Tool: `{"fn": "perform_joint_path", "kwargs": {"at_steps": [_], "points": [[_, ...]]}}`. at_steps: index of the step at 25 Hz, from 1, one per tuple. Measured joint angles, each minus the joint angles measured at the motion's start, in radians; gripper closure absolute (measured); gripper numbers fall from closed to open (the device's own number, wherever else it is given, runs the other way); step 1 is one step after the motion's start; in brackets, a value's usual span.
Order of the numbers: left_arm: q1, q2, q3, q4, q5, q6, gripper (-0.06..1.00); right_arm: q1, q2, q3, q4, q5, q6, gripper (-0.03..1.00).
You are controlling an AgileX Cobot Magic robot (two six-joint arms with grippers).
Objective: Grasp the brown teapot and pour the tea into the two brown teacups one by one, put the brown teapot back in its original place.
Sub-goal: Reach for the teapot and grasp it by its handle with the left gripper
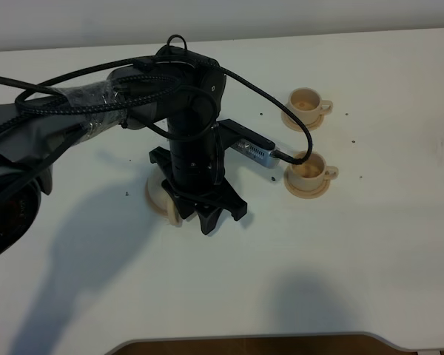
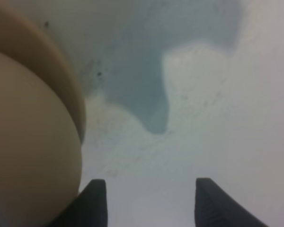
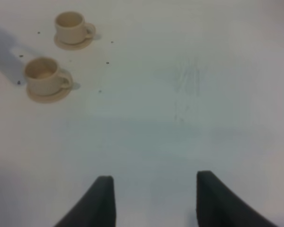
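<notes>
White tabletop (image 1: 340, 259) carries all items. Judged step: approach to grasp the teapot (image 2: 28, 151). The left gripper (image 2: 151, 203) has its jaws apart and empty, and the teapot lies just beside one finger, outside the gap. The next move calls for shifting toward the teapot until its handle, unseen here, sits between the jaws. The nearer cup (image 1: 308, 171) and farther cup (image 1: 307, 103) stand well apart from the teapot. The right gripper (image 3: 151, 203) has its jaws apart and empty.
</notes>
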State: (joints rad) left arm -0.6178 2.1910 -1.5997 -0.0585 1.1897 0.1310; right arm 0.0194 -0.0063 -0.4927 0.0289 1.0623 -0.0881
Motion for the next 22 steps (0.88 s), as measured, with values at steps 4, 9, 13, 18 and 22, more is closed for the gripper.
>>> {"fn": "perform_joint_path", "kwargs": {"at_steps": [4,9,13,18,22], "points": [[0.011,-0.002,0.001,0.002,0.0,0.0,0.51,0.0,0.0,0.0,0.0,0.0,0.0,0.55],[0.013,-0.002,0.001,0.005,0.0,0.003,0.51,0.0,0.0,0.0,0.0,0.0,0.0,0.55],[0.015,-0.002,0.001,0.005,0.0,0.01,0.51,0.0,0.0,0.0,0.0,0.0,0.0,0.55],[0.017,-0.002,0.002,-0.025,0.0,0.036,0.51,0.0,0.0,0.0,0.0,0.0,0.0,0.55],[0.017,-0.002,0.019,-0.034,0.001,0.042,0.51,0.0,0.0,0.0,0.0,0.0,0.0,0.55]]}}
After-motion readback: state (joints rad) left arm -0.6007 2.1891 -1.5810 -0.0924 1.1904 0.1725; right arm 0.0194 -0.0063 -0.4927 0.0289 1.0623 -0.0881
